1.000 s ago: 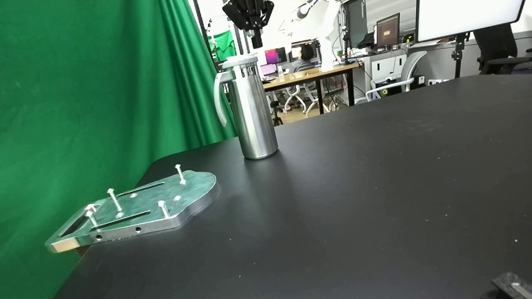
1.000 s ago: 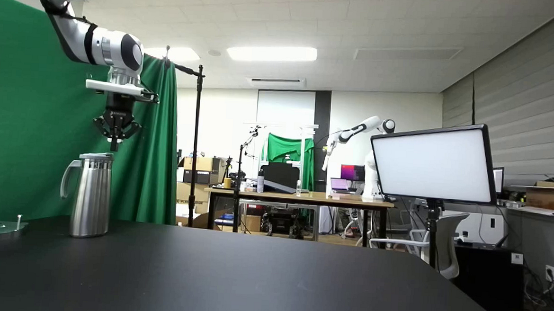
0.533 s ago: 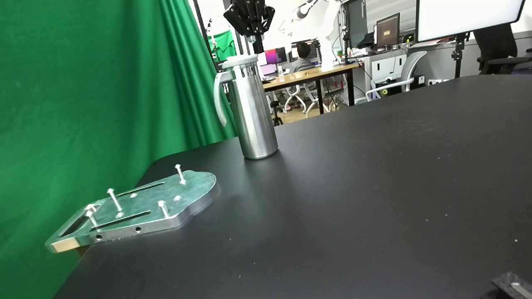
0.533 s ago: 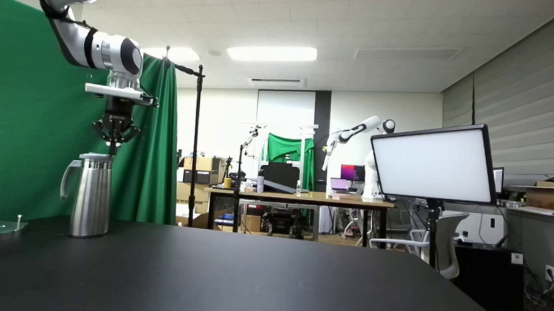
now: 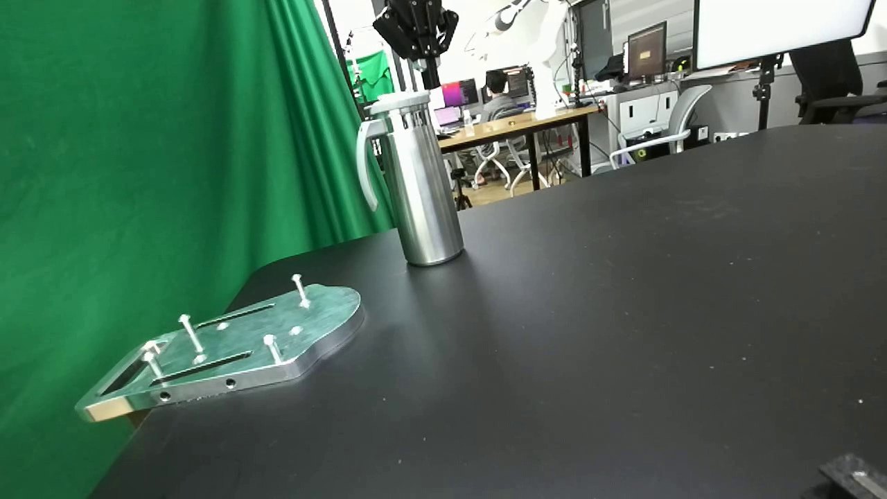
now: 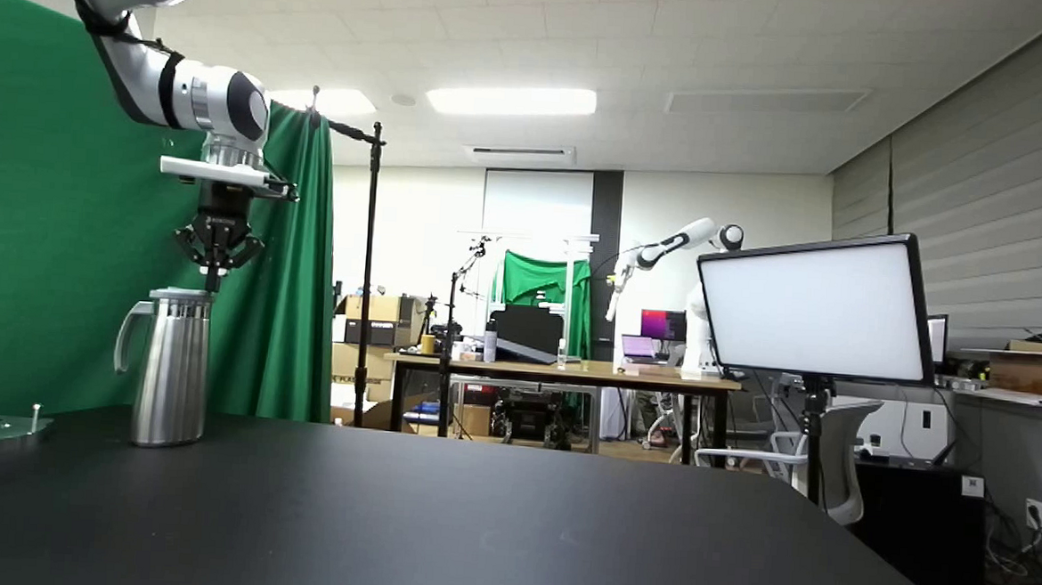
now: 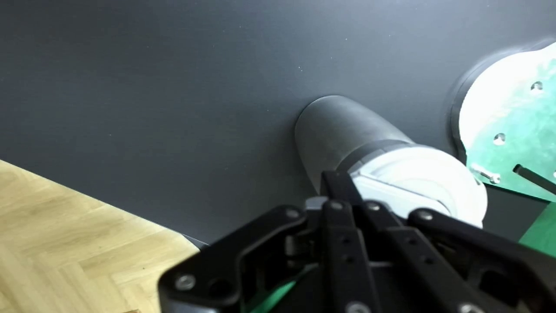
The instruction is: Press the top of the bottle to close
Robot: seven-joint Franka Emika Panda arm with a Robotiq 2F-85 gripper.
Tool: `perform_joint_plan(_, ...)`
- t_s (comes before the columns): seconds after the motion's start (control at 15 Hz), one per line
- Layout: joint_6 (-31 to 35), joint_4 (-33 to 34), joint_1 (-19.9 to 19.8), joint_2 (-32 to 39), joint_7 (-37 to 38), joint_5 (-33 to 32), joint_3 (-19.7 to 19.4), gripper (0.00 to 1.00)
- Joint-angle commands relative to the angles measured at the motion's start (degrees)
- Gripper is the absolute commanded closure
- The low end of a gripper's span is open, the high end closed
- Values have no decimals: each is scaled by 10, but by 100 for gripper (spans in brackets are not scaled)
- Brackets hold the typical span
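Note:
The steel bottle [image 5: 426, 194] stands upright on the black table, its handle to the left in both exterior views; it also shows there [image 6: 172, 372]. Its grey cap [image 5: 398, 102] sits on top and shows as a bright round disc in the wrist view [image 7: 428, 174]. My gripper [image 6: 211, 282] points down with its fingers together and nothing visible between them. The fingertips [image 7: 341, 182] are at the cap's edge, on the side away from the handle in both exterior views [image 5: 430, 75]. I cannot tell whether they touch the cap.
A green-tinted plate with pegs [image 5: 242, 339] lies near the bottle at the table's edge; it also shows in the wrist view [image 7: 508, 117]. The black table [image 5: 589, 333] ends close behind the bottle. A green curtain [image 6: 60, 242] hangs behind the arm.
My gripper has come down slightly toward the cap's edge between one second and half a second ago, and has held still since. The bottle has not moved. A person in the background has shifted.

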Motion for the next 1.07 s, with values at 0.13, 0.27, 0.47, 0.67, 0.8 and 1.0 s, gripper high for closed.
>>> perform_joint_plan(0.13,-11,-28,-4,-48,15,3,-3,100)
perform_joint_plan(0.27,-1,-61,-14,-79,15,16,1,74)
perform_joint_plan(0.47,1,-127,-25,-133,2,27,2,61)
perform_joint_plan(0.67,16,-218,-35,-202,-1,18,1,41)
perform_joint_plan(0.8,33,-274,-54,-246,-14,44,6,27)
perform_joint_plan(1.0,40,-340,-71,-307,-37,65,4,7)
